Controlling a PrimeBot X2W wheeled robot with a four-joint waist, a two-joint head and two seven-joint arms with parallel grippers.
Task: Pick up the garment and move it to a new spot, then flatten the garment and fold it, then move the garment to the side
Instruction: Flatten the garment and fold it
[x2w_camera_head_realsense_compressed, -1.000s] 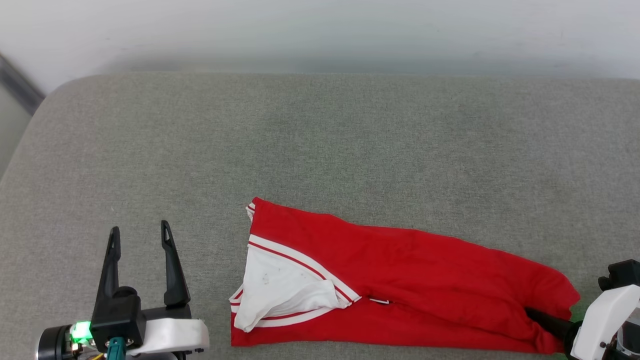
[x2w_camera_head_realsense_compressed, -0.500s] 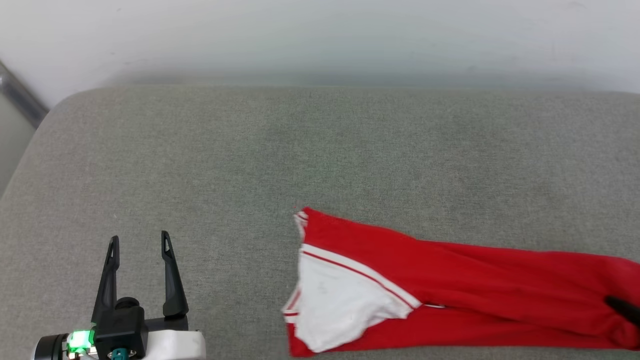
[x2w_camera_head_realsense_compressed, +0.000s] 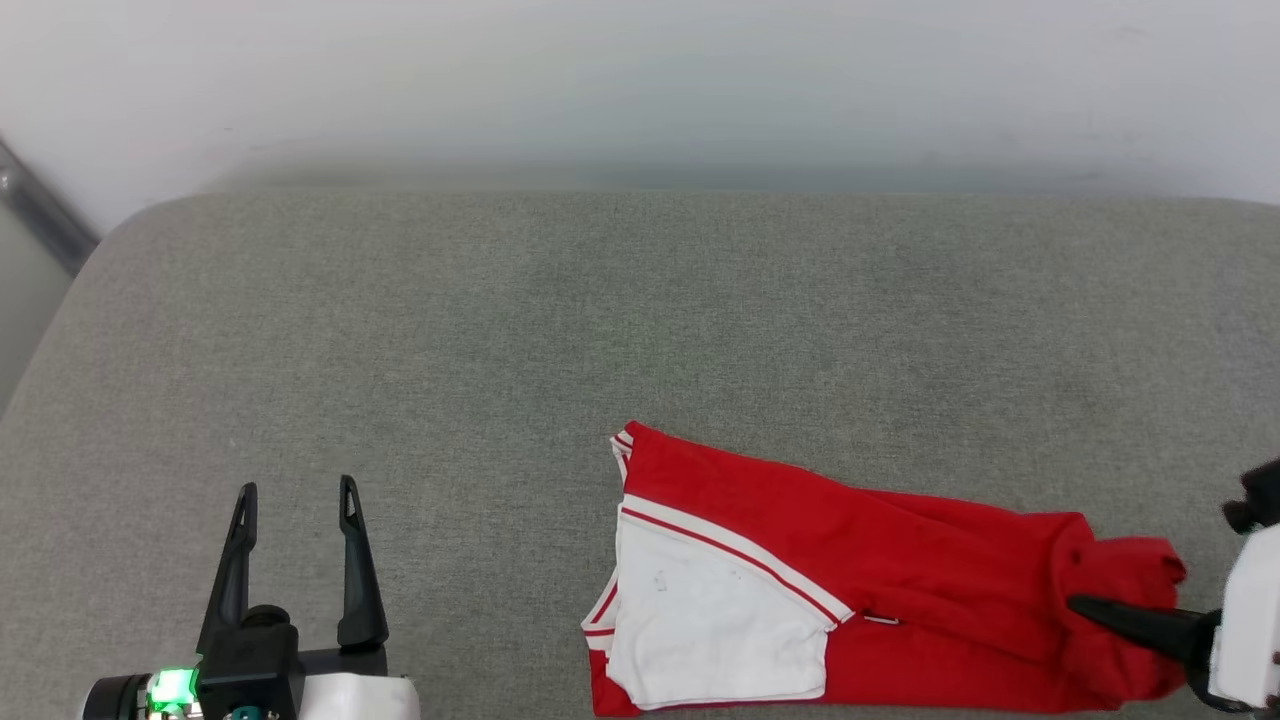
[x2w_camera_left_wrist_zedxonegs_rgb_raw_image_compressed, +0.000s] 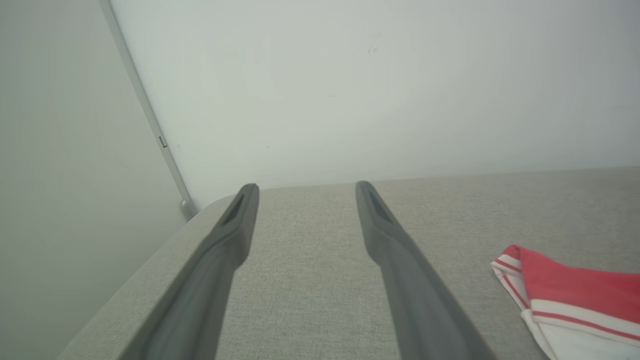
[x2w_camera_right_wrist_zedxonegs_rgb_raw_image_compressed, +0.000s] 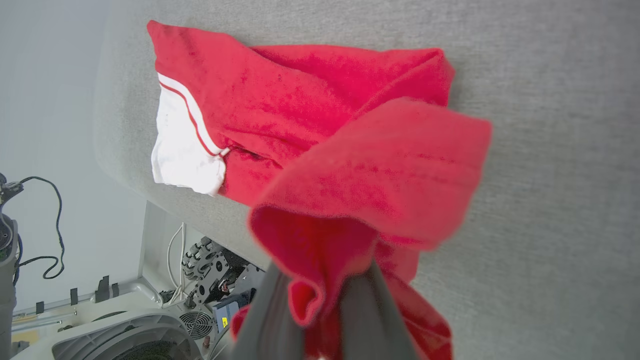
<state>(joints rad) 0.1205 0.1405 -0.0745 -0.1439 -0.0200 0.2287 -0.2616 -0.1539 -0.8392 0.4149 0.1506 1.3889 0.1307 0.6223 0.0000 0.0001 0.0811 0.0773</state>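
One broad grey upholstered cushion (x2w_camera_head_realsense_compressed: 500, 330) spans the head view, its rounded left corner meeting a pale wall (x2w_camera_head_realsense_compressed: 640, 90) behind. One garment (x2w_camera_head_realsense_compressed: 800, 540) lies on it, at the near right part of the cushion: a long red shape stretched left to right, its lower edge running almost to the bottom of the head view. There are two grippers. The left gripper (x2w_camera_head_realsense_compressed: 297, 490) hovers over bare cushion well to the left of the garment, its two dark fingers spread apart with nothing between them, its wrist cut off by the bottom edge. The right gripper (x2w_camera_head_realsense_compressed: 1090, 610) is clamped on the garment's right end, where the red cloth bunches into a raised lump; its white body is cut off by the right edge, and in the right wrist view the cloth drapes over the fingertips and hides them. One white sleeve (x2w_camera_head_realsense_compressed: 700, 630) shows at the garment's left end, bordered by red-and-white striped trim (x2w_camera_head_realsense_compressed: 730, 545). In the left wrist view only the garment's trimmed corner shows, cut off at the right edge. Any print on the garment cannot be made out.
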